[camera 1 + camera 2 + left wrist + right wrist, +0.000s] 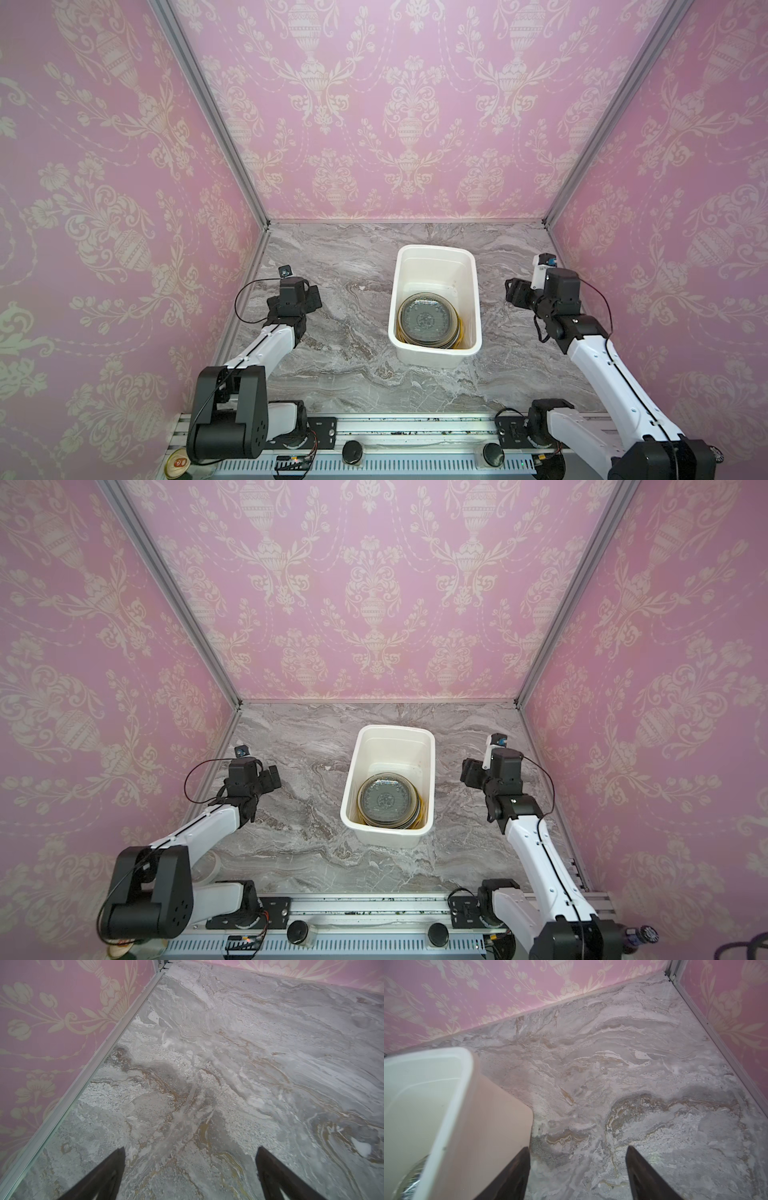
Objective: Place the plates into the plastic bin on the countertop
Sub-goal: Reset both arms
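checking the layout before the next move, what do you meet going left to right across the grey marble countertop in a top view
black left gripper, open → deep white rectangular plastic bin with the round plates stacked inside → black right gripper, open

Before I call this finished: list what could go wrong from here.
1. The right tool, open and empty, hangs close beside the outer wall of the plastic bin; a careless swing could knock the bin.
2. The plates sit unevenly stacked at the bin's near end, a glassy grey one on top; a jolt might shift or chip them.
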